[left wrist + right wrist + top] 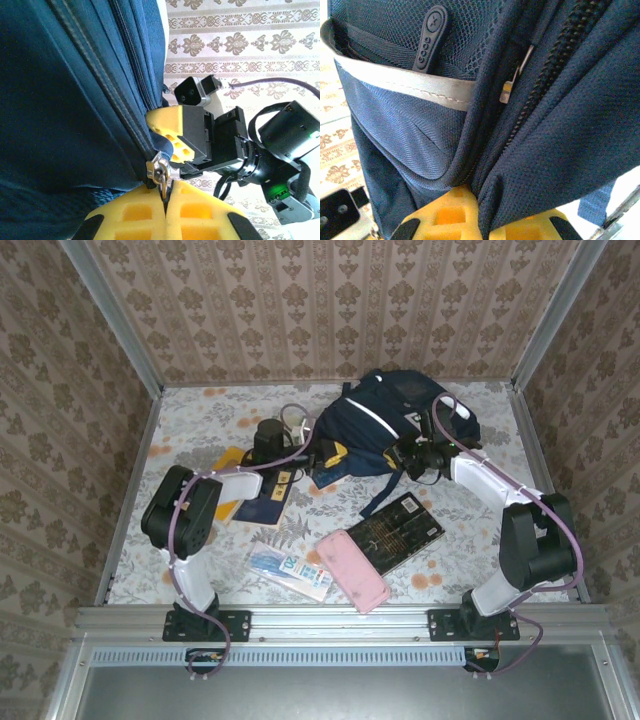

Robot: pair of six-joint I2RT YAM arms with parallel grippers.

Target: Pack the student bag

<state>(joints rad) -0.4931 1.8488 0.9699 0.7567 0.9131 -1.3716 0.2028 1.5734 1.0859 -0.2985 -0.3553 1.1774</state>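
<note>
Student bag (372, 428) lies on the table (200, 420). Left gripper (165, 197) pinches its zipper pull (160, 172); right gripper (484, 214) is pressed together on the bag's fabric.

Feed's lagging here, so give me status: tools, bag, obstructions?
Left tool shut on zipper pull. Right tool shut on bag fabric. Book, pink case unpacked, not blocking.
</note>
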